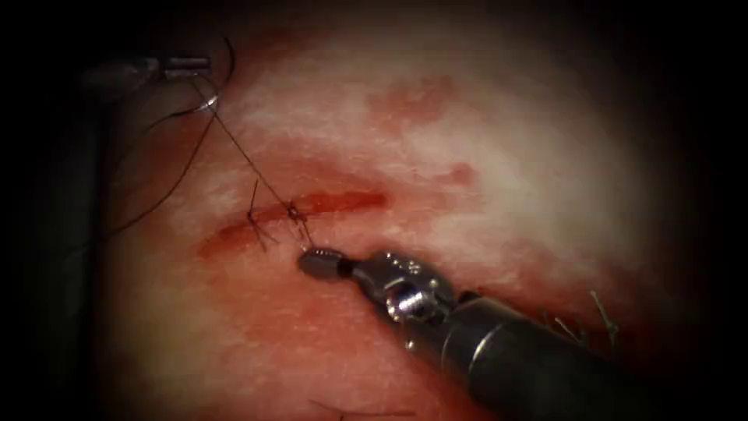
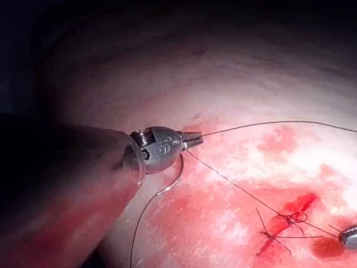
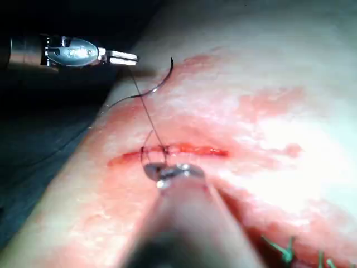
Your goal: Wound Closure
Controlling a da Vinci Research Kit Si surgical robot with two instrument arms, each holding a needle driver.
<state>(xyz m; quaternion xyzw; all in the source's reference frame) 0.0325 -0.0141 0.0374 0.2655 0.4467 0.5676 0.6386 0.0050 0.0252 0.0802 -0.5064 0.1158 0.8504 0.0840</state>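
The tissue (image 1: 467, 156) is seen with its cut (image 1: 312, 206) running across the middle, stained by red fluid (image 1: 413, 101). The left claw (image 1: 187, 66) is held well away from the cut, up at the far left edge of the tissue, and is seen pressed together on the thread (image 1: 241, 152). From that claw a taut strand is drawn down to a knot (image 1: 293, 209) sitting on the cut, with short cut ends of thread (image 1: 255, 222) sticking out just beside it to the left.

The needle (image 3: 162, 81) is seen hanging free just beside the left claw, off the left side of the cut, held by neither tool and not in the tissue; its curve is caught in the left wrist view (image 2: 175, 176) directly under the claw (image 2: 192, 139).

The right claw (image 1: 315, 261) is laid just below the knot, on the near side of the cut, pressed together; a short strand is seen running from the knot to its tip, so thread appears to be pinched there. Loose thread is trailed off to the left over the tissue's edge.
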